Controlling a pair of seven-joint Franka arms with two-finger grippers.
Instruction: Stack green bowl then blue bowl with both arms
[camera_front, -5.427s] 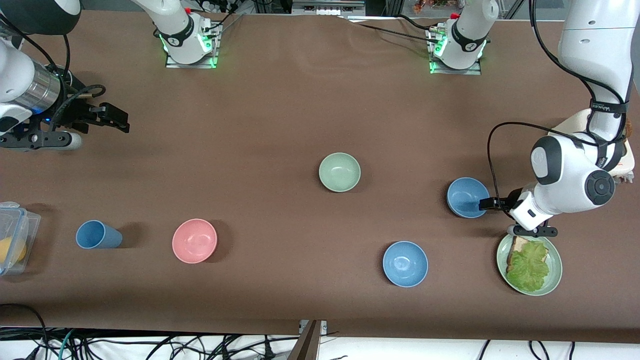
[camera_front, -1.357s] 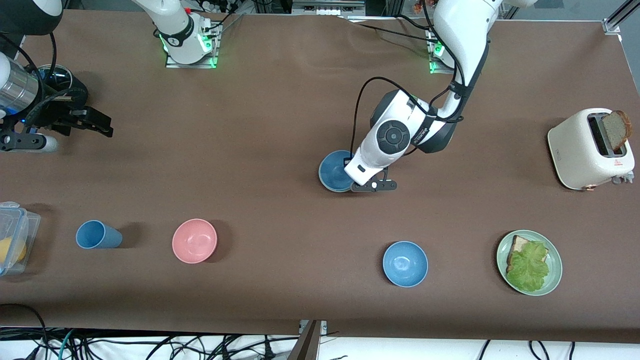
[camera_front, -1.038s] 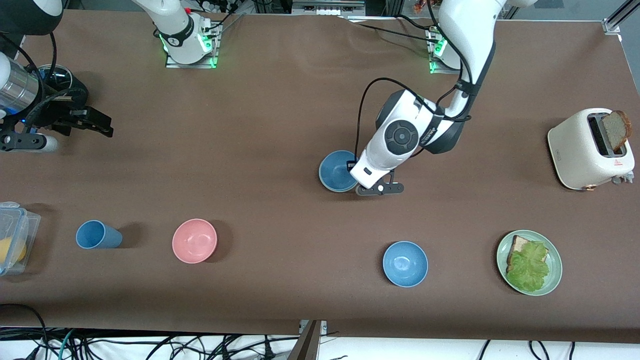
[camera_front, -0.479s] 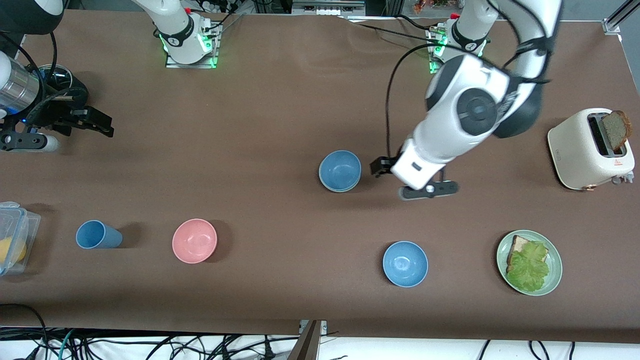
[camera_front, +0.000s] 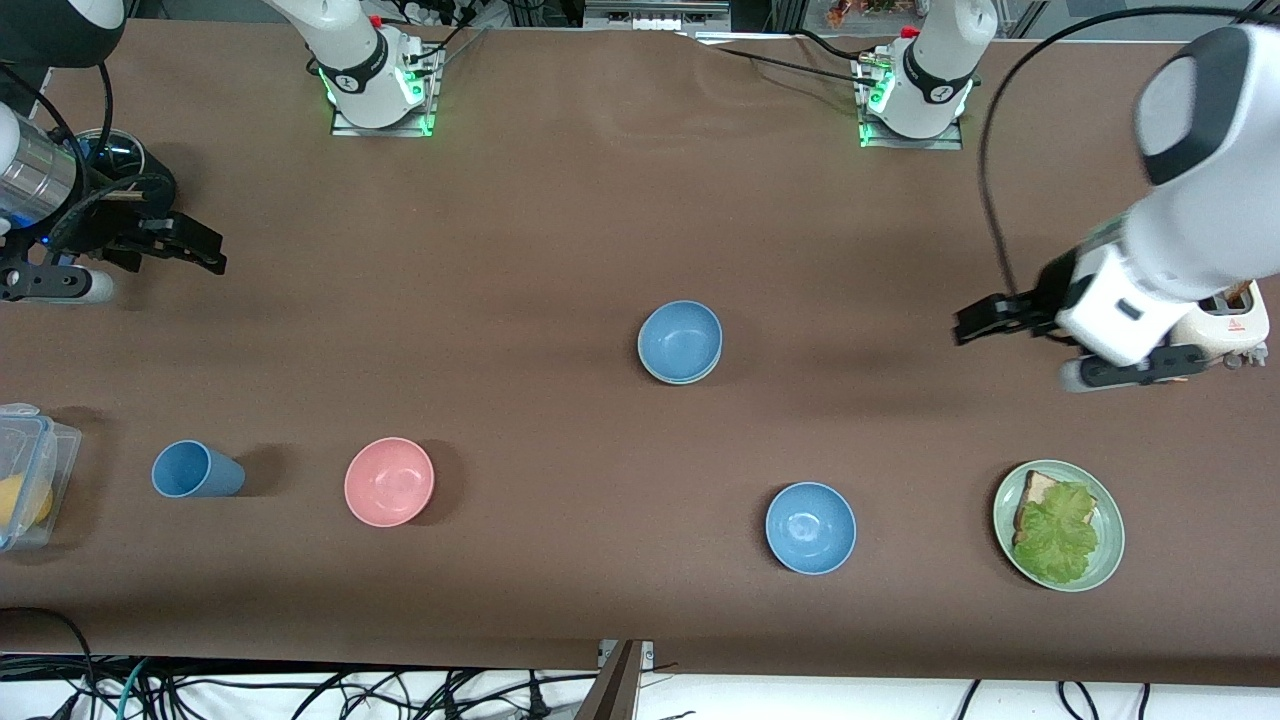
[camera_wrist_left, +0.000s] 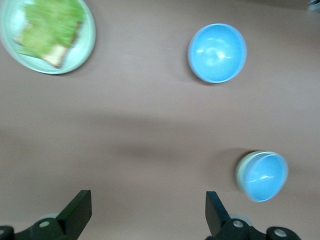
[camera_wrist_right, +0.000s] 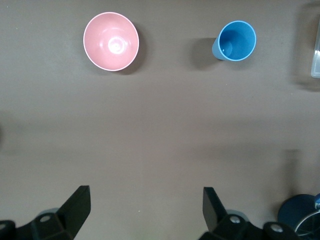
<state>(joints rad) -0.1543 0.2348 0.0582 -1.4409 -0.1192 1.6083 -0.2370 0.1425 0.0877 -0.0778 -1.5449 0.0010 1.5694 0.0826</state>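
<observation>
The blue bowl (camera_front: 680, 338) sits nested in the green bowl (camera_front: 674, 380) at the middle of the table; only a thin green rim shows under it. In the left wrist view the blue bowl (camera_wrist_left: 264, 176) shows with a sliver of the green bowl (camera_wrist_left: 240, 172) beside it. My left gripper (camera_front: 967, 328) hangs open and empty in the air, over bare table beside the toaster, well apart from the stack. The left wrist view shows my left gripper (camera_wrist_left: 147, 212) with bare table between its fingers. At the right arm's end of the table my right gripper (camera_front: 212, 255) waits, open and empty, also seen as my right gripper (camera_wrist_right: 145, 207).
A sky-blue bowl (camera_front: 810, 527) and a green plate (camera_front: 1108, 560) with bread and lettuce lie nearer the front camera. A pink bowl (camera_front: 389, 481), a blue cup (camera_front: 195, 470) and a clear container (camera_front: 25, 480) stand toward the right arm's end. The left arm mostly hides the toaster (camera_front: 1235, 318).
My left gripper has opened and let go of the blue bowl, which stays in the green bowl. The left arm has risen and swung away toward its own end of the table. The right arm has shifted slightly toward its own end of the table.
</observation>
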